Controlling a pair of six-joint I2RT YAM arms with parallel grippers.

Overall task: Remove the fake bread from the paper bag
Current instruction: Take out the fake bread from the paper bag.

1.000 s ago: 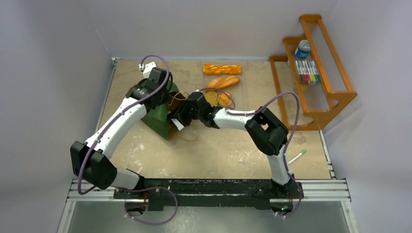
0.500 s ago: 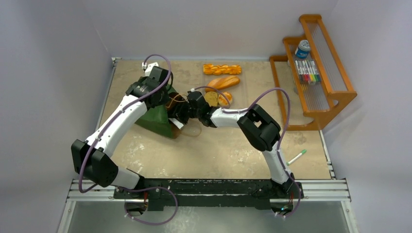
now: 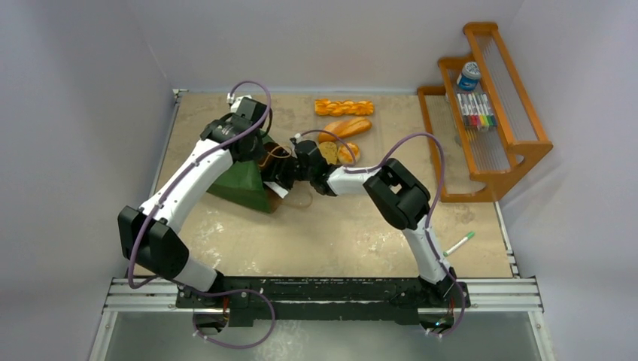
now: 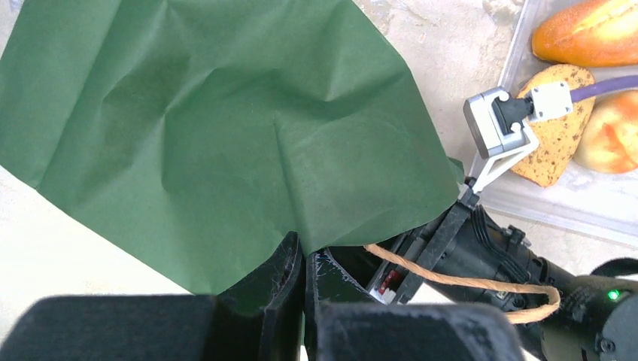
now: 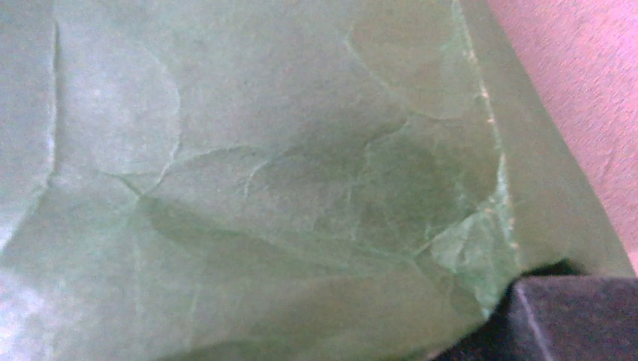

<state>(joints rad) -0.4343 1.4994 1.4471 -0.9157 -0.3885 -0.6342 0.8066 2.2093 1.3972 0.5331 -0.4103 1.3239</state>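
On the beige table point(image 3: 338, 233) the green bag point(image 3: 244, 184) lies left of the middle, its edge pinched in the closed left gripper point(image 4: 303, 263). The right gripper point(image 3: 280, 174) is at the bag's right side; its jaws are partly open. Bread point(image 3: 344, 128) lies further right, outside the bag.

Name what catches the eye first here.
A crumpled dark green paper bag lies centre-left, the left jaws pinching its edge and the right jaws close against it. Beyond it, glossy orange toy bread pieces lie in the open. An orange wooden rack stands at the right.
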